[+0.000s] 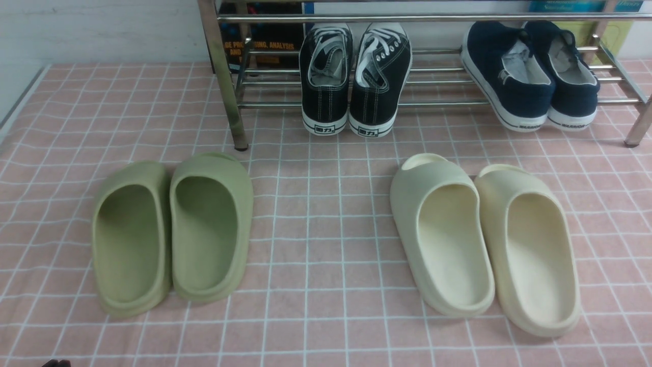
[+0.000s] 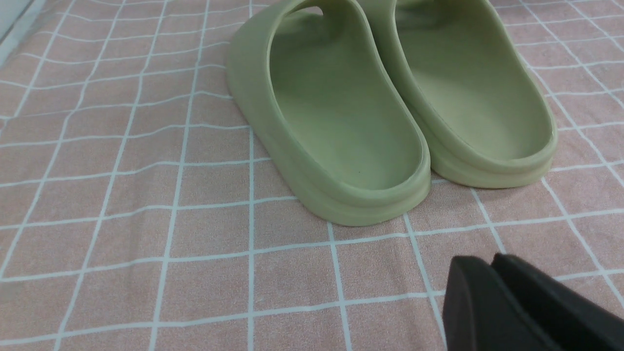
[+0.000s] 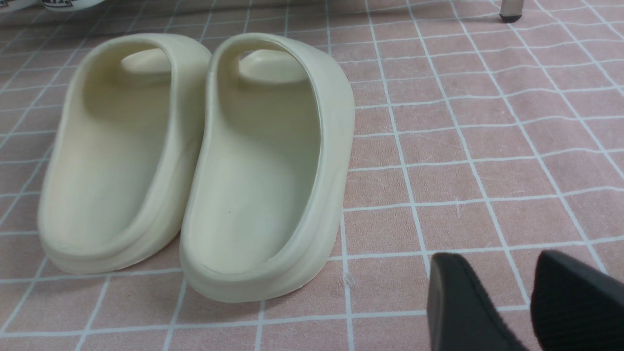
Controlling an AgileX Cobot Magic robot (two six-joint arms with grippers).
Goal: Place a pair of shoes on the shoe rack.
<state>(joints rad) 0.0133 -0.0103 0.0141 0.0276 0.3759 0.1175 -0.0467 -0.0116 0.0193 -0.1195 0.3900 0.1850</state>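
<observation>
Pair of shoes [image 1: 355,81]: black canvas low-tops, white laces, white stitching, white soles with small logo patch on each heel. Sat side by side, touching, heels toward robot, on lower bars of shoe rack [image 1: 224,81], shiny chrome, left of navy slip-ons [image 1: 532,76]. Olive slides [image 1: 173,232] and cream slides [image 1: 484,239] lay on pink checked cloth [image 1: 316,244] in front. Left gripper [image 2: 492,265] had jaws almost together, nothing between. Right gripper [image 3: 492,273] stood spread, empty.

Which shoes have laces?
Only the black sneakers on the shoe rack have white laces. The navy slip-ons beside them and both pairs of slides have none.
</observation>
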